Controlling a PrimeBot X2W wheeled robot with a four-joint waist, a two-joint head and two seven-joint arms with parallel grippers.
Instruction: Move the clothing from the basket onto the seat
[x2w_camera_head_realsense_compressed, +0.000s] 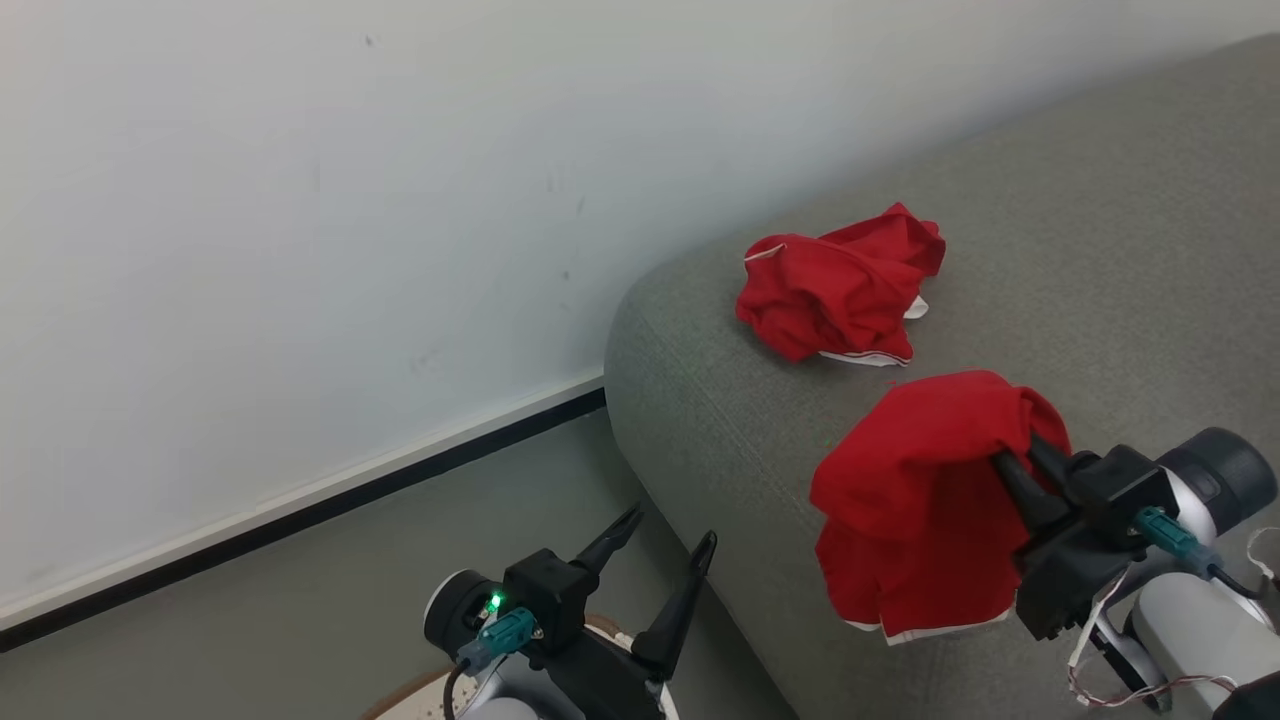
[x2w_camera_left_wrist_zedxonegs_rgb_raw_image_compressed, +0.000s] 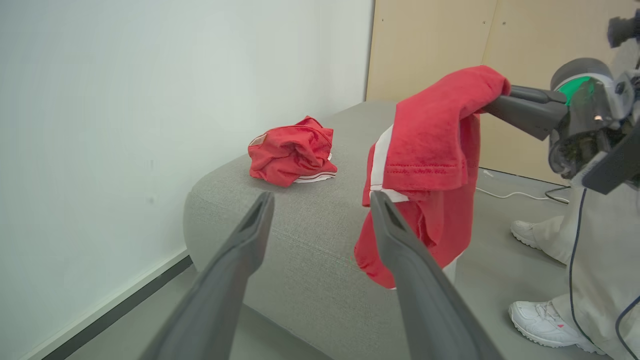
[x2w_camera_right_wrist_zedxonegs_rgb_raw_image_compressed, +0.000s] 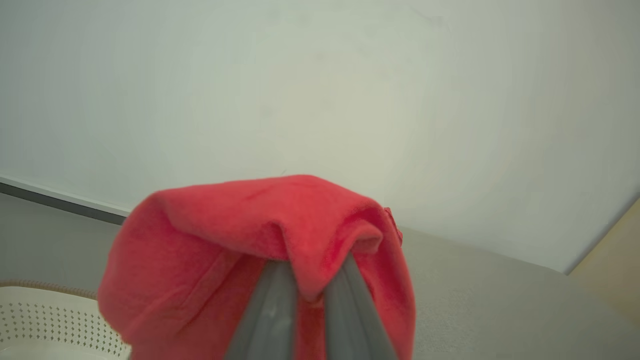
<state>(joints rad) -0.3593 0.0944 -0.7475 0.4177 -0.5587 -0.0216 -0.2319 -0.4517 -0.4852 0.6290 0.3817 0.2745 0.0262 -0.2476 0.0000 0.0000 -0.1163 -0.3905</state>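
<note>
A sliver of the basket (x2w_camera_right_wrist_zedxonegs_rgb_raw_image_compressed: 50, 320) showed at the lower left; what lay in it could not be told. The left tool (x2w_camera_head_realsense_compressed: 672, 527) had its fingers spread wide and held nothing. Two red garments were out: the crumpled garment (x2w_camera_head_realsense_compressed: 840, 290) lay on the grey seat (x2w_camera_head_realsense_compressed: 1100, 250) near its rounded corner, and the hanging garment (x2w_camera_head_realsense_compressed: 920, 500) dangled by the seat's front edge, pinched between the right tool (x2w_camera_head_realsense_compressed: 1018, 455) fingers.

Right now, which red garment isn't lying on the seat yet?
The nearer garment, dangling from the right gripper; the other garment lies crumpled on the seat.
</note>
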